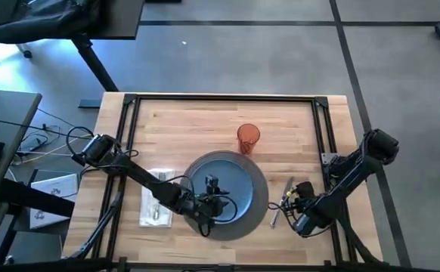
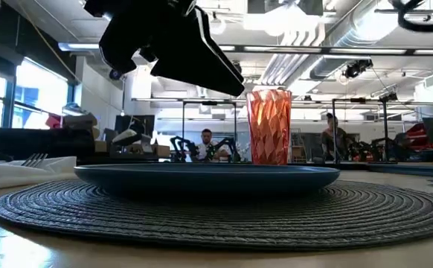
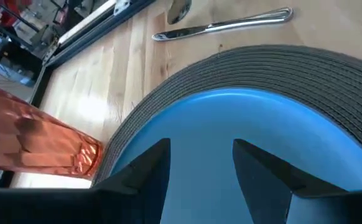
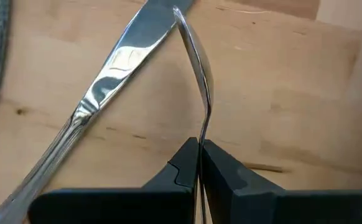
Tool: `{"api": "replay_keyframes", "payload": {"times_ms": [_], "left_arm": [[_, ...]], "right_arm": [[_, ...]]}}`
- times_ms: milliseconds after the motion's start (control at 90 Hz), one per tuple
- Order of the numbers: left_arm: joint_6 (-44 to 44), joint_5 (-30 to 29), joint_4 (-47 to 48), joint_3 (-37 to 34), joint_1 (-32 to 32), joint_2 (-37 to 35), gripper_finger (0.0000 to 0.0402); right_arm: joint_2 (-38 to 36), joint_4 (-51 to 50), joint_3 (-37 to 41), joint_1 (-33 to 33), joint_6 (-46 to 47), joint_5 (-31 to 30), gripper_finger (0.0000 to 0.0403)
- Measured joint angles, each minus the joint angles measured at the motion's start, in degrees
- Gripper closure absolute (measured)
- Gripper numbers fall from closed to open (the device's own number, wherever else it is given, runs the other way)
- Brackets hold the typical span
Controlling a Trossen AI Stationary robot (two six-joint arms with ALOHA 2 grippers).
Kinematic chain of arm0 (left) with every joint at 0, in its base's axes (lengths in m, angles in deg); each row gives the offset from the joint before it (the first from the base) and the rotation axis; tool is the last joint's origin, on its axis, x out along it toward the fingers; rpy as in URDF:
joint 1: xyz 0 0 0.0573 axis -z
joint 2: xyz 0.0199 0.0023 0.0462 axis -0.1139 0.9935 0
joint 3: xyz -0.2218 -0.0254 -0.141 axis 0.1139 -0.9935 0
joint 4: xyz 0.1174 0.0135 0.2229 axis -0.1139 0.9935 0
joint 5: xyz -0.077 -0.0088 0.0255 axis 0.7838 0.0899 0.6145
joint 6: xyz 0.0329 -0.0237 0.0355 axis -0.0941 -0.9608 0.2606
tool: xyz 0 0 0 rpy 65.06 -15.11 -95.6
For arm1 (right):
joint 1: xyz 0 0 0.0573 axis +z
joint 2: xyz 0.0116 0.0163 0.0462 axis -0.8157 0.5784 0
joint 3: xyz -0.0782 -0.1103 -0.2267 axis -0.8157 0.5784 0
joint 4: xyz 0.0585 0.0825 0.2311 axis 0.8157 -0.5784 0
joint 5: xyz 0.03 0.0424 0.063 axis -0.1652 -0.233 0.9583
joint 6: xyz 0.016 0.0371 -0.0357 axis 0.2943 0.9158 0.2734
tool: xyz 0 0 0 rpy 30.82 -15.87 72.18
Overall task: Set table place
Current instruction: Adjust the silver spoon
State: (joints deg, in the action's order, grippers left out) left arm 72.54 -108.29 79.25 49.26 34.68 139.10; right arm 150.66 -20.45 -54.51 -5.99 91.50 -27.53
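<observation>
Overhead: wooden desk (image 1: pixel 190 121) w/ round grey woven placemat (image 1: pixel 259 198) near its 6 o'clock edge, blue plate (image 1: pixel 231 177) on it. Orange cup (image 1: pixel 248 138) at plate's 12 o'clock, napkin w/ fork (image 1: pixel 153 205) at 9 o'clock. Left claw (image 3: pixel 199 168) hovers over plate, fingers wide, empty. Right claw (image 4: pixel 199 165), at mat's 3 o'clock, pinches a spoon (image 4: pixel 196 74) handle tight beside the knife (image 4: pixel 112 68). Step looks like cutlery placement; next likely needs spoon laid flat alongside knife, then release.
</observation>
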Motion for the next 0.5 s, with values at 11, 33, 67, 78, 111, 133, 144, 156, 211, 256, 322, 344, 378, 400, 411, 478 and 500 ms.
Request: {"api": "replay_keyframes", "payload": {"times_ms": [11, 33, 67, 78, 111, 133, 144, 156, 211, 256, 322, 344, 378, 400, 411, 478, 500], "left_arm": [[0.0, 0.0, 0.0, 0.0, 0.0, 0.0, 0.0244], [0.0, 0.0, 0.2, 0.0, 0.0, 0.0, 0.0244], [0.0, 0.0, 0.3, 0.0, -0.1, 0.0, 0.0244], [0.1, 0.0, 0.3, 0.0, -0.1, 0.0, 0.0244], [0.1, 0.0, 0.3, 0.0, -0.1, 0.0, 0.0244], [0.1, 0.0, 0.3, 0.0, -0.1, 0.0, 0.0244], [0.1, 0.0, 0.3, 0.0, -0.1, 0.0, 0.0244], [0.1, 0.0, 0.3, 0.0, -0.1, 0.0, 0.0244], [0.1, 0.0, 0.6, 0.0, -0.1, 0.0, 0.0244], [0.1, 0.0, 0.6, 0.0, -0.1, 0.0, 0.0244], [0.0, 0.3, 0.7, 0.0, 0.0, 0.0, 0.0244], [-0.1, 0.5, 0.8, 0.0, 0.0, 0.0, 0.0244], [-0.3, 0.8, 1.1, 0.0, 0.0, 0.0, 0.0244], [-0.3, 0.9, 1.4, 0.0, 0.0, 0.0, 0.0244], [-0.3, 0.9, 1.5, 0.0, 0.0, 0.0, 0.0244], [-0.4, 0.9, 2.0, 0.0, 0.0, 0.0, 0.0244], [-0.5, 0.9, 2.1, 0.0, 0.0, 0.0, 0.0244]], "right_arm": [[0.0, 0.0, 0.0, -0.3, -0.3, 0.0, 0.0403], [0.0, -0.1, 0.0, -0.7, -1.2, 0.1, 0.0403], [0.3, 0.0, 0.0, -1.5, -2.2, 0.3, 0.0403], [0.4, 0.1, 0.0, -1.8, -2.6, 0.4, 0.0403], [0.9, 0.5, 0.0, -2.5, -3.8, 0.6, 0.0403], [1.2, 0.8, 0.0, -3.1, -4.6, 0.7, 0.0403], [1.3, 0.9, 0.0, -3.3, -4.9, 0.7, 0.0403], [1.4, 1.0, 0.0, -3.6, -5.3, 0.7, 0.0403], [1.7, 1.6, 0.0, -5.2, -7.5, 0.7, 0.0403], [2.2, 2.4, 0.0, -6.3, -9.5, 0.7, 0.0403], [2.9, 3.6, 0.0, -7.5, -11.9, 0.8, 0.0403], [2.9, 3.8, 0.0, -7.8, -12.3, 0.7, 0.0403], [2.9, 4.0, 0.0, -8.3, -12.9, 0.6, 0.0403], [2.9, 4.0, 0.0, -8.5, -13.2, 0.5, 0.0403], [2.9, 4.0, 0.0, -8.6, -13.3, 0.4, 0.0403], [3.0, 3.6, 0.0, -8.9, -13.7, 0.3, 0.0403], [2.9, 3.3, 0.0, -8.9, -13.7, 0.3, 0.0403]]}}
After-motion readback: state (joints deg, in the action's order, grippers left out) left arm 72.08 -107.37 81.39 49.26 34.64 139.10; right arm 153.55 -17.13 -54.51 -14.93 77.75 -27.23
